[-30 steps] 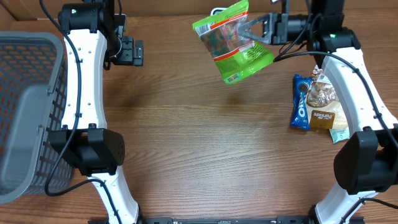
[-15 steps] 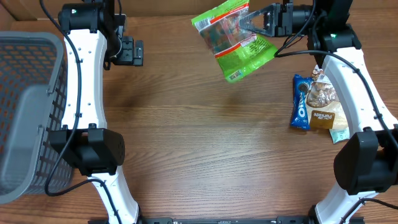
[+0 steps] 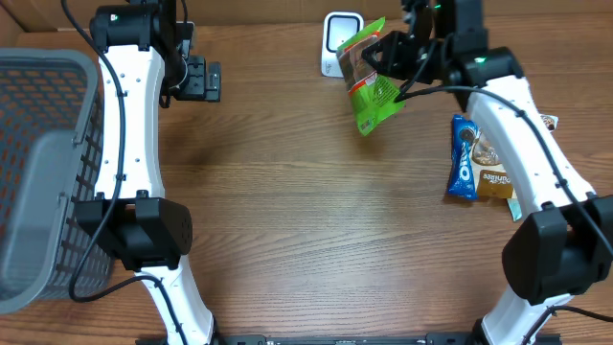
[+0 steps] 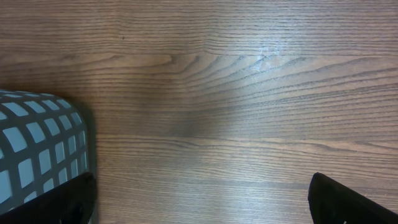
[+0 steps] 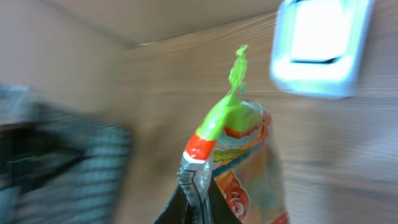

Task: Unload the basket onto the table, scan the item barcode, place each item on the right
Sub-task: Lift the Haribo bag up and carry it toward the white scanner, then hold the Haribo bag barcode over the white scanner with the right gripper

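The wide wooden surface (image 3: pixel 306 220) carried a grey basket (image 3: pixel 38 144) at its left edge. At the far left, the left hand (image 3: pixel 213 80) hung released, jaws wide, holding nothing. The right hand (image 3: pixel 388 59) was clenched on the side edge of the green snack bag (image 3: pixel 369 86), which hung in the air at the far side, just right of the small white scanner (image 3: pixel 340 43). To do this well, I'd say the barcode face needed turning square to the scanner window and holding steady; the wrist view was blurred. Against a second before, the bag had swung from broadside to nearly edge-on, and the scanner now showed plainly.
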